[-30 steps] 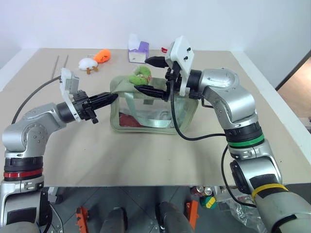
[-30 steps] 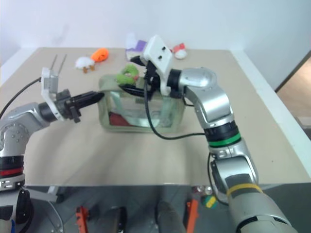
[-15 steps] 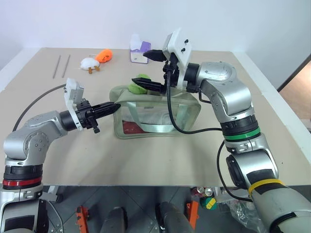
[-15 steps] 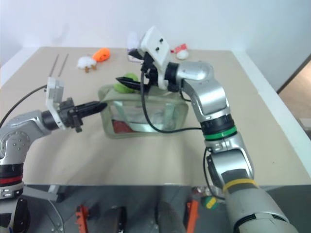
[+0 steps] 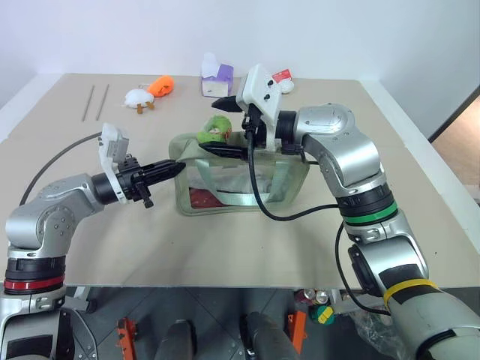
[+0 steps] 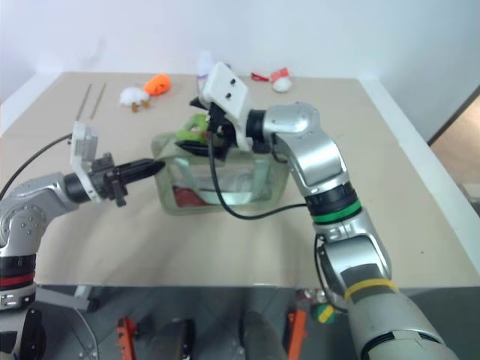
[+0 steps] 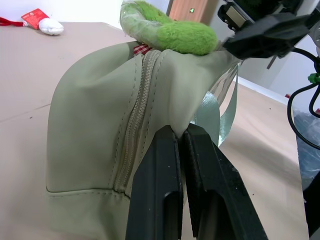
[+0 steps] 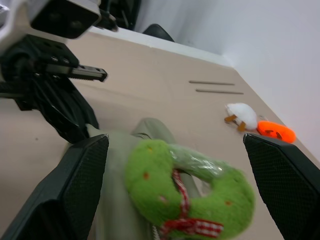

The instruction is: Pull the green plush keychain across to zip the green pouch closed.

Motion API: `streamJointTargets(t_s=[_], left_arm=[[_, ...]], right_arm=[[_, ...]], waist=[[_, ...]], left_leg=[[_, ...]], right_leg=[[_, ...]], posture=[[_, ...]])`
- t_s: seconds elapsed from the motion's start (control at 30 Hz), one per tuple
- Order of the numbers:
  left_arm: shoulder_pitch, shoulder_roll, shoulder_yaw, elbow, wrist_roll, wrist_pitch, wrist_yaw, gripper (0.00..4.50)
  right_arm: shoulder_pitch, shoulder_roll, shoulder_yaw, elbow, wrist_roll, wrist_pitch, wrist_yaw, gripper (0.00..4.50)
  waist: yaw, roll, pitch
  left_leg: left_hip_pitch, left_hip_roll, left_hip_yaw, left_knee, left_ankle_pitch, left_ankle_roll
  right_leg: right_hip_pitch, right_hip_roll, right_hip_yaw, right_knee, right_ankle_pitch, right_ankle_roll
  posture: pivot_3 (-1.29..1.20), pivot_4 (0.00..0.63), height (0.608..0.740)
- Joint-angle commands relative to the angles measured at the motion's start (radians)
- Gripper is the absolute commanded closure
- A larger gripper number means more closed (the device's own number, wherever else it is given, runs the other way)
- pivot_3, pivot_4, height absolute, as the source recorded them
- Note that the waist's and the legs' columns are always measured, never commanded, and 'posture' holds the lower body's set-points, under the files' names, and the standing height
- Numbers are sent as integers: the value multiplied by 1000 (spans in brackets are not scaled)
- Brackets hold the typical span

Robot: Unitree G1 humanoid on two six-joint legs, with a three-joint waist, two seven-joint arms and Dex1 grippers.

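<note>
Since a second ago the right pincer (image 5: 224,126) has slid leftward along the top of the green pouch (image 5: 240,176) and now brackets the green plush keychain (image 5: 218,128), which sat just ahead of its tips before. That pincer stands wide, one finger above the plush and one below, with nothing gripped yet; its wrist view shows the ring-shaped plush between the two spread fingers (image 8: 82,175). The left pincer (image 5: 177,166) has kept its place at the pouch's left end, squeezed narrow on a fold of the pouch fabric beside the zipper seam, bracing that end. The keychain rests on the pouch's top near that same left end, and the pouch stands upright on the table (image 5: 225,247), well apart from the orange plush toy (image 5: 159,85) and white plush toy (image 5: 136,97) beyond it.

The step in hand looks like the approach to grasp. Next, the right pincer needs to close on the plush, then pull along the zipper away from the braced end.
</note>
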Motion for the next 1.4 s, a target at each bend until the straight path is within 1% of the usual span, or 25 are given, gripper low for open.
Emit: streamJointTargets(t_s=[0.03,0.47,0.73,0.93,1.17,1.4], left_arm=[[-2,7,30,-40,-18,-20,1,4500],[-2,12,38,-38,-20,-22,7,4500],[10,8,38,-51,-22,-22,12,4500],[7,7,38,-43,-20,-27,11,4500],[8,8,43,-43,-24,-32,14,4500],[11,5,45,-48,-28,-30,16,4500]], right_arm=[[-27,1,4,-16,-17,-29,7,40],[-18,-18,28,-16,-80,-53,31,40],[-67,-15,-34,6,-38,-20,31,40],[-69,-31,-20,14,-51,-40,55,40],[-37,-45,7,-13,-60,-53,100,40],[-64,-33,17,63,-106,-99,78,40]], waist=[[0,0,0],[0,0,0],[0,0,0],[0,0,0],[0,0,0],[0,0,0]], left_leg=[[0,0,0,0,0,0],[0,0,-2,0,0,0],[0,0,-2,0,0,0],[0,0,-2,0,0,0],[0,0,-2,0,0,0],[0,0,-2,0,0,0]], right_leg=[[0,0,0,0,0,0],[0,0,-2,0,-1,-1],[0,0,-2,0,-1,-1],[0,0,-3,0,-1,-2],[0,0,-3,0,-1,-2],[0,0,-3,0,-1,-2]], posture=[[0,150,740],[0,150,740],[0,150,740],[0,150,740],[0,150,740],[0,150,740]])
